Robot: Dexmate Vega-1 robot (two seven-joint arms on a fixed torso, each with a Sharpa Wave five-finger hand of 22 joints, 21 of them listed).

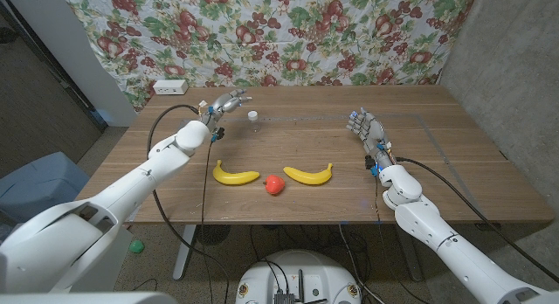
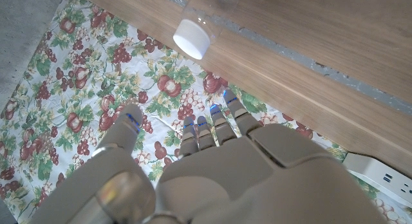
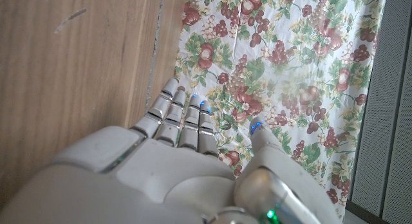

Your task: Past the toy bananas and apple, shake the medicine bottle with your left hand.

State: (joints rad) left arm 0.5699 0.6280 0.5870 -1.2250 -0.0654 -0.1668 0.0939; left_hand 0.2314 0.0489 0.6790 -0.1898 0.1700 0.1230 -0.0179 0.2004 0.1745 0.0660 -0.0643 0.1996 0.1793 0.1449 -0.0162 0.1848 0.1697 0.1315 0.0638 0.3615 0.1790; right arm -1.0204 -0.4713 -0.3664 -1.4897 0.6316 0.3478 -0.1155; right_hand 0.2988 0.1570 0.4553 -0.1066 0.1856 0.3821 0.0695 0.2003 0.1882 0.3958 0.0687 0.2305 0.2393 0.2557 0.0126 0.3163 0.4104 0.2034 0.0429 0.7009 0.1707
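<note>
Our left hand's fingers (image 2: 215, 124) are spread apart and hold nothing, thumb set off from the rest, reaching toward the floral cloth (image 2: 84, 89) that hangs behind the counter. The left hand (image 1: 229, 103) hovers over the far left part of the counter (image 1: 472, 155), just beside the medicine bottle (image 1: 252, 118) but apart from it. That bottle is small and clear with a white cap, standing upright near the far edge, and in the left wrist view we see its cap (image 2: 192, 39) and clear body just ahead of our fingertips. Our right hand (image 1: 369, 132) is at the right side of the counter, well apart from the bottle, its fingers (image 3: 187, 118) straight, close side by side and grasping nothing; it does not touch the wood. Nearer to us lie the toys in a row: one yellow banana (image 1: 235, 174) on the left, a red apple (image 1: 274, 185) in the middle, a second banana (image 1: 308, 175) on the right. A white power strip (image 1: 170, 86) sits at the far left corner, and black cables (image 1: 166, 120) trail along our arms.
</note>
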